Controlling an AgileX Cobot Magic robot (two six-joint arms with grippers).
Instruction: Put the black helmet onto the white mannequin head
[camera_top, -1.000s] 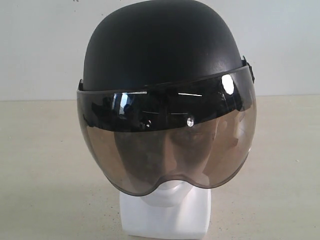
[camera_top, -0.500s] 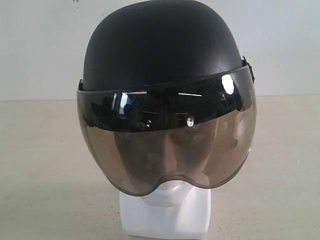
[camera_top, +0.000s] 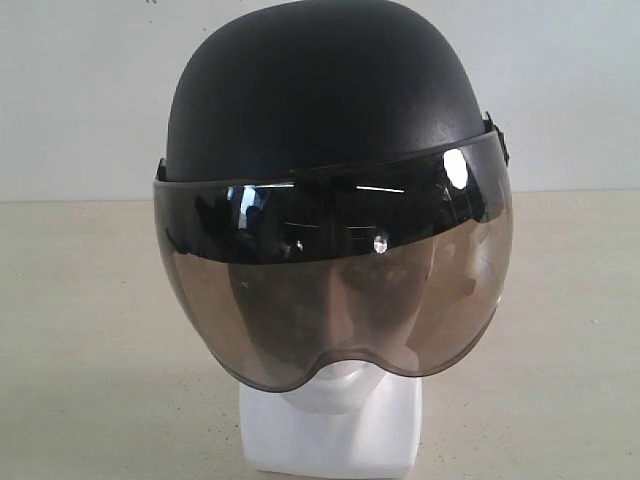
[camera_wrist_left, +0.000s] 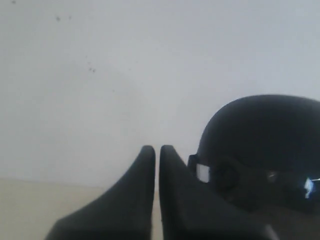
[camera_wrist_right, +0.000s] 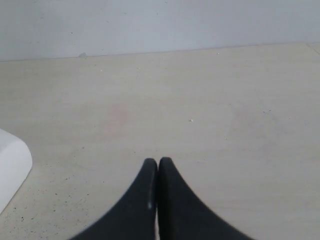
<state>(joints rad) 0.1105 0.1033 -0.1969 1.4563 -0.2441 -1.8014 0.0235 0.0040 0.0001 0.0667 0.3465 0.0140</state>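
Left tool (camera_wrist_left: 156, 148) is closed, its two black fingers pressed tip to tip with nothing between them. Right tool (camera_wrist_right: 158, 161) is closed the same way and holds nothing. Neither tool shows in the exterior view.

Almost nothing has changed in the last second. The matte black rounded helmet (camera_top: 320, 100) sits on the smooth white mannequin head (camera_top: 335, 430) just as it did before, in the same spot and with the same small tilt. Only a tiny bright glint in the smoky-brown see-through visor (camera_top: 330, 310) has slid a little. It may be a reflection of something moving in front, but I cannot tell what. The visor hangs down over the face, and the white chin and blocky neck peek out under it. The neck stands on the pale beige worktop (camera_top: 80, 330).

To me this means the job looks done. The helmet is on, it stays put by itself, and no tool is touching it.

The left arm holds its tool up high, about level with the helmet's side. It is near the helmet but apart from it, and it points at the plain white wall (camera_wrist_left: 100, 75). The right arm holds its tool low over the worktop, pointing along it toward the wall. A white rounded corner (camera_wrist_right: 10, 170) shows near that tool, apart from it. It is most likely the base of the head.
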